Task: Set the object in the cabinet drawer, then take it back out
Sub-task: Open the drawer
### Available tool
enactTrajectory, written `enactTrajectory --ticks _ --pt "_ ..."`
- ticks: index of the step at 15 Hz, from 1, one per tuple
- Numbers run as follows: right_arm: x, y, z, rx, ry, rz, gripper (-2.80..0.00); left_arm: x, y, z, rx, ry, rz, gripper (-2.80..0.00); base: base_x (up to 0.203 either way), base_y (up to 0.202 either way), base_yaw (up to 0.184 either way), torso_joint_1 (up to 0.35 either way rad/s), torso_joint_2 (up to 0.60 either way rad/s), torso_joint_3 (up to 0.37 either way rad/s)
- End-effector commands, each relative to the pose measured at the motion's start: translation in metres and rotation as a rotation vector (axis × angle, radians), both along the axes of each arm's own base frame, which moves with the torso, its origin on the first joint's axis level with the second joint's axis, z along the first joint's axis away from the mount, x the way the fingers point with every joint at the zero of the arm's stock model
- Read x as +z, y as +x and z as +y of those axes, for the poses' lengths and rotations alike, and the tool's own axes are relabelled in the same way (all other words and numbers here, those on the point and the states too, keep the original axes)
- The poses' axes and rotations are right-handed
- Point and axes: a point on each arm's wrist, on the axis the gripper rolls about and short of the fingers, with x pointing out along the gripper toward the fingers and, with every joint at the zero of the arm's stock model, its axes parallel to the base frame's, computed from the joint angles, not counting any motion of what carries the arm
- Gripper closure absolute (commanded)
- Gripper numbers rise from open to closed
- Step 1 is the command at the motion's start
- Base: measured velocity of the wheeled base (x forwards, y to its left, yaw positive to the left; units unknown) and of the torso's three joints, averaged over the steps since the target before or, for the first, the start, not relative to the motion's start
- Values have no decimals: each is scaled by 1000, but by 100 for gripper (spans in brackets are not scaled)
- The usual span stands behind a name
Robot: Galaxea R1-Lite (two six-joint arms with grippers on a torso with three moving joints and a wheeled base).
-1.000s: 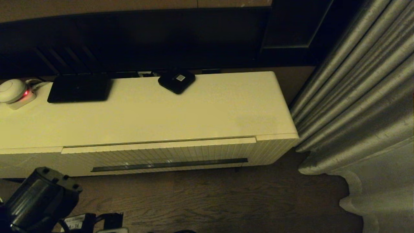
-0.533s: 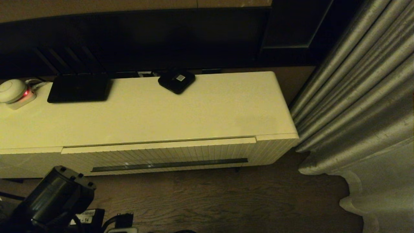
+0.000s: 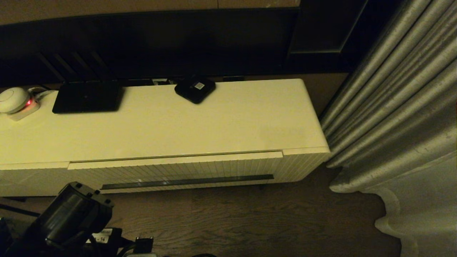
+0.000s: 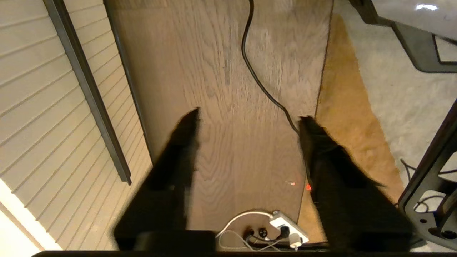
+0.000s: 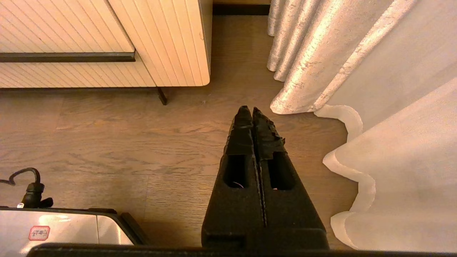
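The cream cabinet drawer (image 3: 178, 169) with its ribbed front is closed, its long dark bar handle (image 3: 187, 181) running along the lower front. The umbrella is not in view in any frame. My left arm (image 3: 71, 217) rises at the lower left of the head view, below the handle's left end. The left gripper (image 4: 248, 117) is open over the wooden floor, and the drawer front (image 4: 43, 107) with the bar handle (image 4: 89, 92) lies beside it. The right gripper (image 5: 250, 109) is shut on nothing, low over the floor near the cabinet's right corner (image 5: 200, 46).
On the cabinet top sit a flat black device (image 3: 87, 97), a small black box with a white sticker (image 3: 195, 89) and a white round object with a red light (image 3: 16, 101). Grey curtains (image 3: 392, 125) hang at the right. A black cable (image 4: 257, 71) and a power strip (image 4: 289, 230) lie on the floor.
My left arm has shifted to the right, closer to the left end of the drawer handle. Nothing else has moved.
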Motion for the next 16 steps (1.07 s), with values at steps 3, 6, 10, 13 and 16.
enactTrajectory --ticks 3,6,10,13,16 --pt "0 0 0 1 0 1 0 -9 9 -7 92 -78 62 -280 0 0 0 0 0 0" --pt "0 0 0 1 0 1 0 -15 12 -9 128 -74 108 -280 0 0 0 0 0 0" --pt "0 0 0 1 0 1 0 -20 13 -10 172 -65 133 -280 0 0 0 0 0 0" --pt "0 0 0 1 0 1 0 -28 15 -10 144 -5 137 -280 0 0 0 0 0 0" --pt "0 0 0 1 0 1 0 -34 19 -13 97 35 139 -280 0 0 0 0 0 0"
